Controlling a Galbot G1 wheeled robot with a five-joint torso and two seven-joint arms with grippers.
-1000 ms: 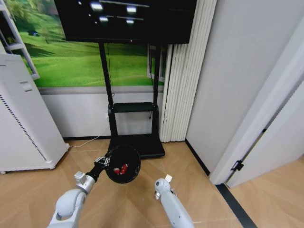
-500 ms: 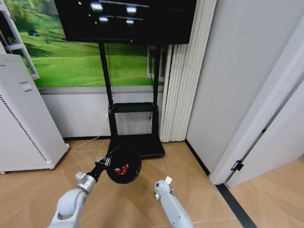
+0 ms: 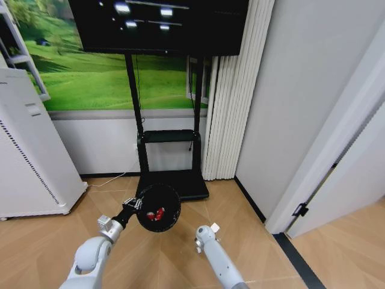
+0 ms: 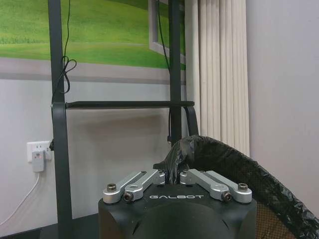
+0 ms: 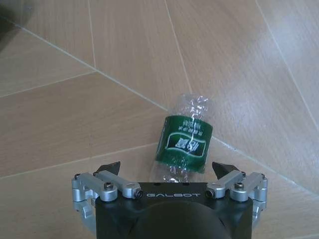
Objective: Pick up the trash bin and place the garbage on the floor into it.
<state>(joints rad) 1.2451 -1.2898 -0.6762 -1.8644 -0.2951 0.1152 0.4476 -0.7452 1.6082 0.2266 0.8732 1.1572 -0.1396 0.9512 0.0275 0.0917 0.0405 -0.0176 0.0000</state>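
Note:
The black round trash bin (image 3: 157, 208) hangs above the floor (image 3: 258, 253), tipped so its mouth faces me. Red garbage (image 3: 157, 213) lies inside it. My left gripper (image 3: 132, 204) is shut on the bin's rim; in the left wrist view its fingers (image 4: 149, 178) pinch the black liner at the bin (image 4: 234, 167) edge. My right arm (image 3: 207, 238) points down at the floor beside the bin. In the right wrist view my right gripper (image 5: 167, 168) is open just above a clear bottle (image 5: 184, 138) with a green label. The bottle lies on the wood floor (image 5: 75, 114) between the fingertips.
A black TV stand (image 3: 171, 180) with a base plate stands right behind the bin. A white air purifier (image 3: 30, 162) is at the left. White slats (image 3: 228, 108) and a grey wall (image 3: 289, 120) close the right side, beside a door frame (image 3: 325, 180).
The left gripper and the trash bin have shifted slightly to the right. The right arm has sunk a little lower.

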